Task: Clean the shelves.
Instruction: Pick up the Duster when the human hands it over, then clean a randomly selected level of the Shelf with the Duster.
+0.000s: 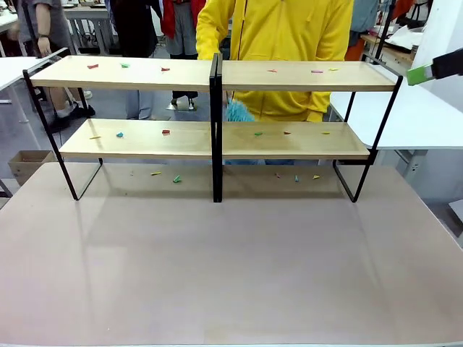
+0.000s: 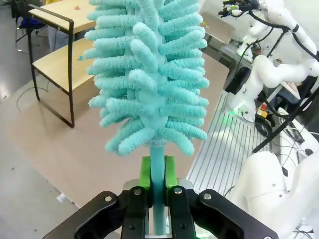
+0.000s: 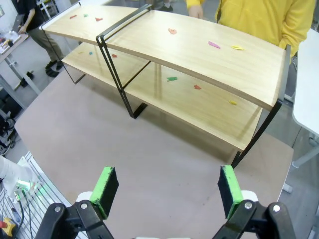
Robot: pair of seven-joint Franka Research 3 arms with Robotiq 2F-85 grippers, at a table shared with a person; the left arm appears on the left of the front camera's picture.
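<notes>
Left tool (image 2: 157,174), clamped on a fluffy teal duster (image 2: 149,74) (right tool (image 3: 169,191) wide open, empty), should lightly sweep the light wooden black-framed shelves (image 2: 52,69), upper left.

Work table (image 1: 231,275): tan top, pale edge, fgnd. White side tables: 1 L (image 1: 7,71), 1 R (image 1: 427,123), just beside it. Floor (image 1: 18,130): grey, smooth. Cardboard box (image 1: 25,165) on floor, L. Bkgd: desk (image 1: 90,13), metal legs. Light even, soft sheen on tabletop.
</notes>
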